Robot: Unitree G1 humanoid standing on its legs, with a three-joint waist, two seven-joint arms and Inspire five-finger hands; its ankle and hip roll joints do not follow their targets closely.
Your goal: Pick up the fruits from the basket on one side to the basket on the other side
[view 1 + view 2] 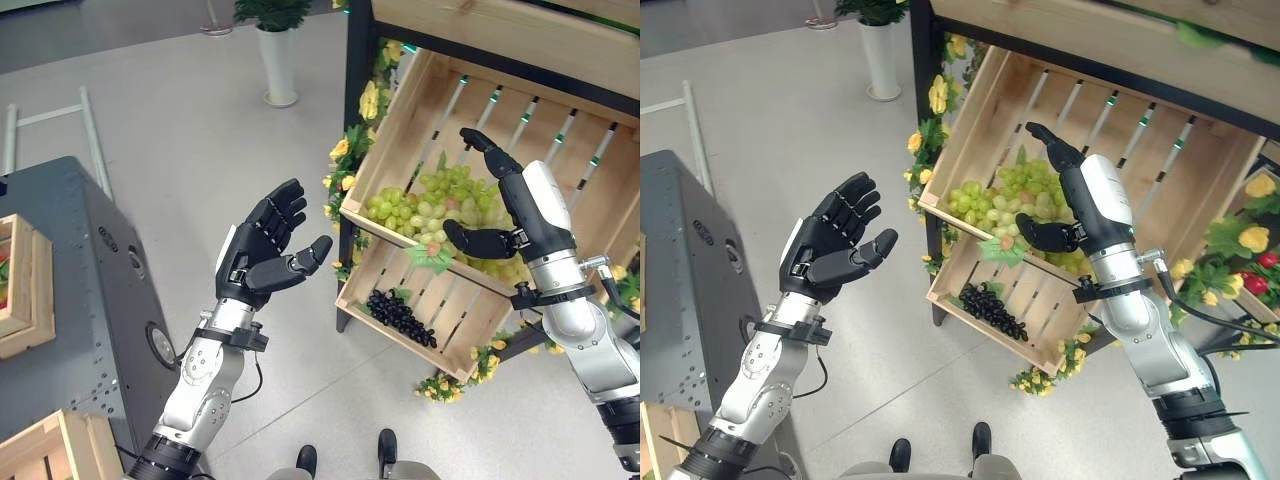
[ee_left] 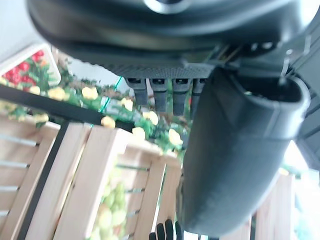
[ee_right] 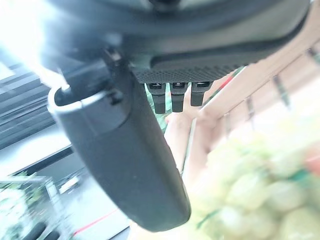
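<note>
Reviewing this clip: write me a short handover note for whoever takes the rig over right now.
Left hand: open, palm inward, holding nothing, over the floor left of the rack.
Right hand: open, fingers straight, above the green grapes in the upper crate; not gripping yet.
Dark grapes lie in the lower crate.
Done: no fruit lifted, judging by both free hands.
Left: close the right hand on a bunch, lift it, carry it to the other basket, likely the wooden crates at the robot's left.

Bright, even indoor light; both wrist views soft and blurred.
The floor carries only faint shadows. Glare whites out one corner of the right wrist view, where the green grapes sit out of focus.
</note>
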